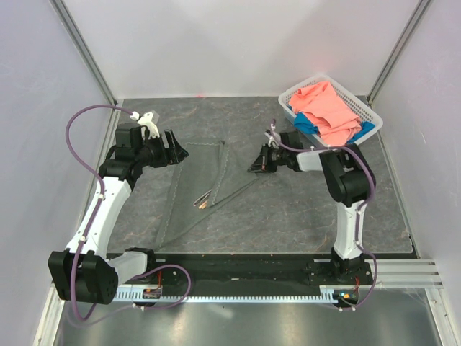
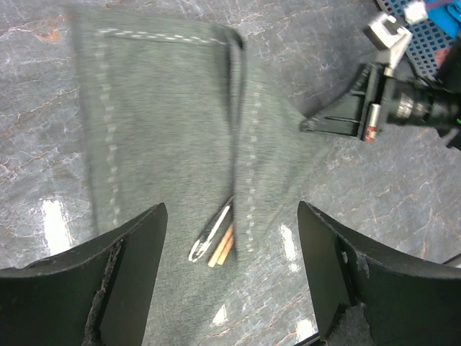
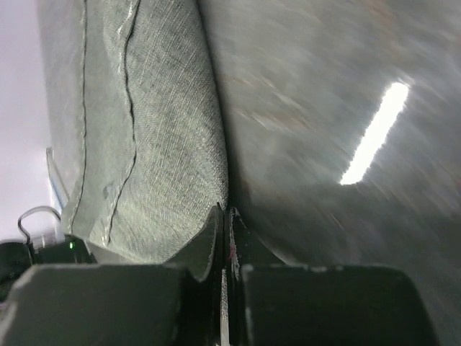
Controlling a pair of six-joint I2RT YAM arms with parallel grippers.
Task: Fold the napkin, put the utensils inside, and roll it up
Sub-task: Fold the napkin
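The right gripper (image 3: 225,216) is pressed together on the edge of the napkin (image 3: 144,130) (a thin pinch, easily lost). The napkin lies flat between both grippers, folded over the utensils (image 2: 216,241), whose ends poke out. The left gripper (image 2: 230,209) hangs spread above it. Rolling well likely means drawing the cloth low and taut, so nothing slides out.

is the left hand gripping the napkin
No, the left hand is spread wide open, and the napkin lies flat in the gap with nothing pinched.
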